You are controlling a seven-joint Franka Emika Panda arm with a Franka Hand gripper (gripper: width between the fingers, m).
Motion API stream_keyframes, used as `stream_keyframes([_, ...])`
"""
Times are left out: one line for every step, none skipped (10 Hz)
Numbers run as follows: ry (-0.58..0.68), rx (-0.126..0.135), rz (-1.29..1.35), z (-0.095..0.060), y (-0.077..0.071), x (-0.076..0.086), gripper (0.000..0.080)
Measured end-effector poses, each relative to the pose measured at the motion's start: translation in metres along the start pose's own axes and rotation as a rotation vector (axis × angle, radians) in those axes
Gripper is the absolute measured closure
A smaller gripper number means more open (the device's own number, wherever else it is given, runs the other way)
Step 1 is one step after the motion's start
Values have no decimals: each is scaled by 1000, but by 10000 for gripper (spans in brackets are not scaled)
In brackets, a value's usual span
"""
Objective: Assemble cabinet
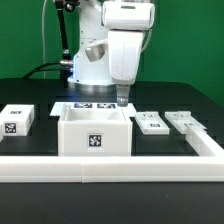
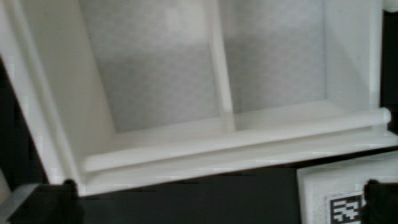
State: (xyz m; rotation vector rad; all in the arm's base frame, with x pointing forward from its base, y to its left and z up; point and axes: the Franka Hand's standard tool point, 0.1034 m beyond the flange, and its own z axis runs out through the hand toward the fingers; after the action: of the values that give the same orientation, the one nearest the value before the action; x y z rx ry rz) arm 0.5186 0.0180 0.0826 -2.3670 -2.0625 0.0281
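The cabinet body (image 1: 95, 130) is a glossy white open box with a square tag on its front, standing in the middle of the black table. My gripper (image 1: 122, 99) hangs just above the box's side rim on the exterior view's right. In the wrist view the box's inside and thick rim (image 2: 214, 140) fill most of the picture. My gripper (image 2: 210, 210) is open: the two dark fingertips (image 2: 39, 205) stand far apart with black table and part of a flat tagged panel between them. Two flat white tagged panels (image 1: 152, 122) (image 1: 188, 122) lie on the exterior view's right.
A small white tagged block (image 1: 18, 120) sits on the exterior view's left. The marker board (image 1: 88, 105) lies behind the box, and a flat tagged panel's edge shows in the wrist view (image 2: 347, 195). A long low white border rail (image 1: 110, 165) runs along the front and right.
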Motion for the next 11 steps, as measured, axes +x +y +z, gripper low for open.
stream_keyframes([0,11,-79,3,-2,-7,2])
stream_keyframes([2,6,-147,8,-6,-15,2])
stream_keyframes([3,11,-174,12,-17,-23,2])
stream_keyframes([2,19,-170,13,-25,-29,2])
stream_keyframes([2,19,-161,12,-23,-29,2])
stream_keyframes([2,20,-160,13,-24,-29,2])
stream_keyframes([2,21,-160,14,-24,-30,2])
stream_keyframes([3,25,-150,15,-27,-30,2])
stream_keyframes([2,38,-143,19,-40,-30,2])
stream_keyframes([4,39,-145,24,-52,-31,2])
stream_keyframes([5,46,-147,28,-58,-30,2])
